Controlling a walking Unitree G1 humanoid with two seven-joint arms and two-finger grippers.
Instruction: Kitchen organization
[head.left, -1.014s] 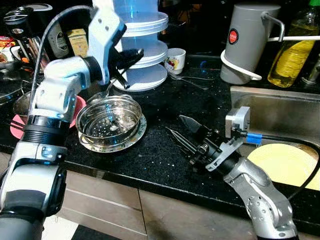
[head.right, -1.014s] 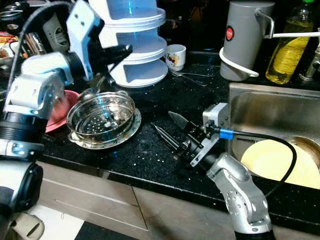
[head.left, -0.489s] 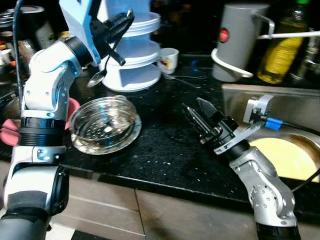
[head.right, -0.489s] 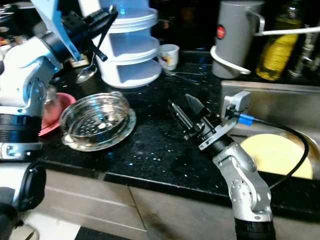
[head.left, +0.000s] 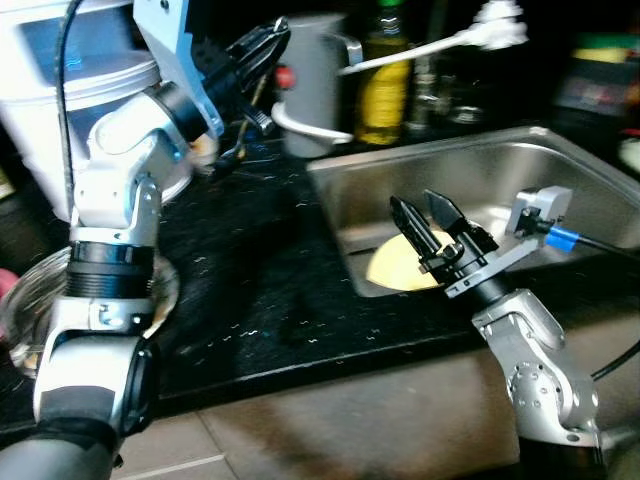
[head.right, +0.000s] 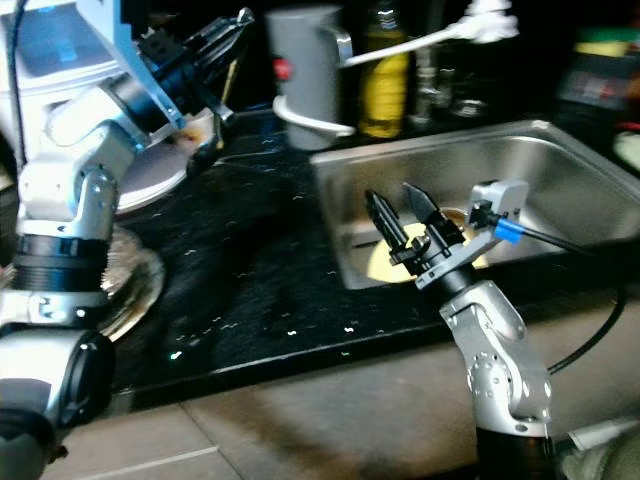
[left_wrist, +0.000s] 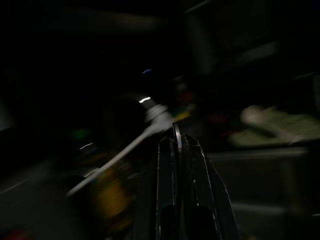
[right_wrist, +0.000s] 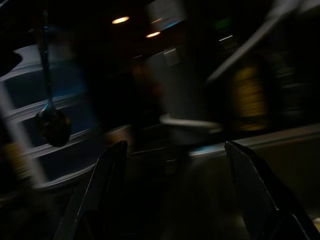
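Observation:
My left gripper (head.left: 268, 38) is raised high over the black counter (head.left: 270, 290), shut on the thin handle of a metal spoon (right_wrist: 53, 125) that hangs down from it. That handle (left_wrist: 176, 134) shows pinched between the shut fingers in the left wrist view. My right gripper (head.left: 427, 210) stands open with nothing between its fingers, above the near part of the steel sink (head.left: 480, 165). A yellow plate (head.left: 392, 270) lies in the sink under it. The picture is blurred.
A grey jug (head.left: 310, 85) and an oil bottle (head.left: 380, 85) stand behind the sink. A white stacked container (head.left: 80, 85) is at the back left. A steel colander (head.right: 130, 285) sits on the counter at the far left.
The whole view has swung right, bringing the sink to the middle. The left gripper has lifted the spoon up from beside the colander. The right gripper now hangs over the sink.

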